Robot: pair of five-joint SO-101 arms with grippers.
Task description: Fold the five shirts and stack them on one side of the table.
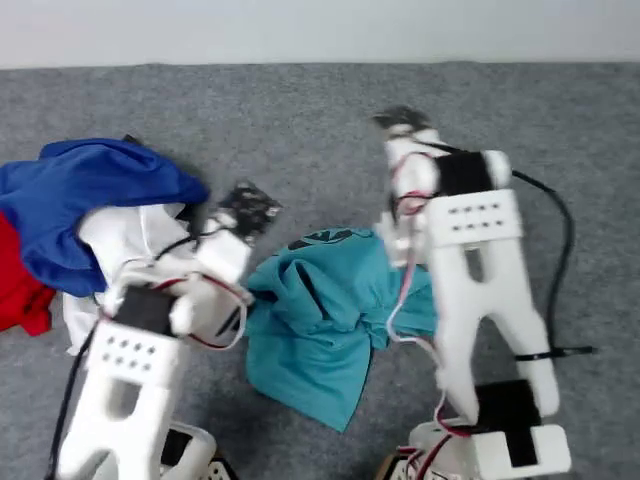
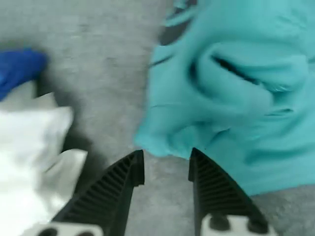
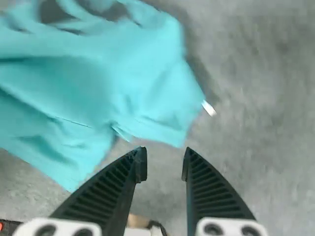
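A crumpled teal shirt lies on the grey table between my two arms. My left gripper hangs open above the table beside the shirt's edge, with nothing between its fingers. In the high view the left gripper sits between the teal shirt and the pile on the left. My right gripper is open too and empty, close to the teal shirt near a corner with a small white tag. From above, the right gripper is at the shirt's right edge.
A pile at the left holds a blue shirt, a white shirt and a red shirt. The white shirt and blue shirt lie close to my left gripper. Bare grey table stretches along the far side.
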